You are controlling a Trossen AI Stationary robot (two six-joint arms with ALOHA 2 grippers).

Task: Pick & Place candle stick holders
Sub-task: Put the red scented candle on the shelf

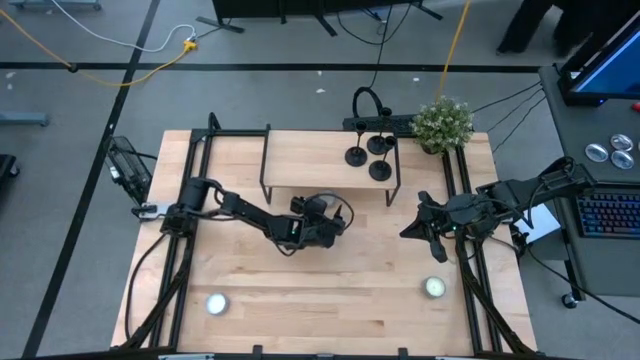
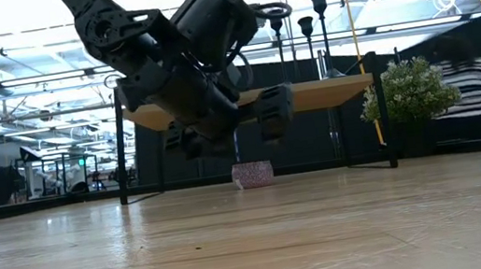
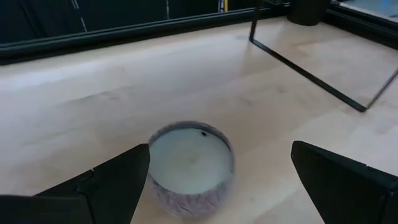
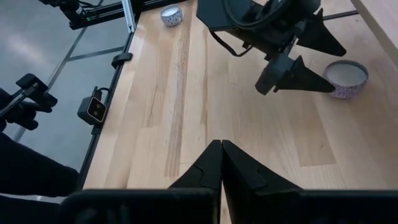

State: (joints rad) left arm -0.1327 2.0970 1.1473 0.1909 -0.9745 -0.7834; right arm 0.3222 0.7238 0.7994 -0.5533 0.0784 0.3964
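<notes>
My left gripper (image 3: pixel 217 186) hangs low over the middle of the pale wooden table (image 1: pixel 330 300), its two dark fingers (image 3: pixel 106 186) spread wide and holding nothing. Between them, resting on the wood, sits a small round candle (image 3: pixel 191 163) with a white wax top in a speckled grey-pink cup; the right wrist view shows the same candle (image 4: pixel 346 78) just beyond my left fingertips. That is not what the task names. The three black candle stick holders (image 1: pixel 368 155), each a round flat base with a thin upright stem, stand close together on the raised wooden shelf (image 1: pixel 310 160) at the back of the table, near its right end and beside a small green potted plant (image 1: pixel 443 122). From my left fingers they lie farther back, off to the right and higher, up on the shelf top, with their long axes vertical. So I judge that a grasp would have to rise above the shelf and close sideways on a stem, not drop onto something flat. My right gripper (image 4: pixel 221 163) waits at the right edge of the table, fingers clenched together on nothing. It looks about as near to the holders as my left one; I cannot say which reaches more easily. Two more white tealight candles (image 1: pixel 216 303) sit near the front edge, well apart.
</notes>
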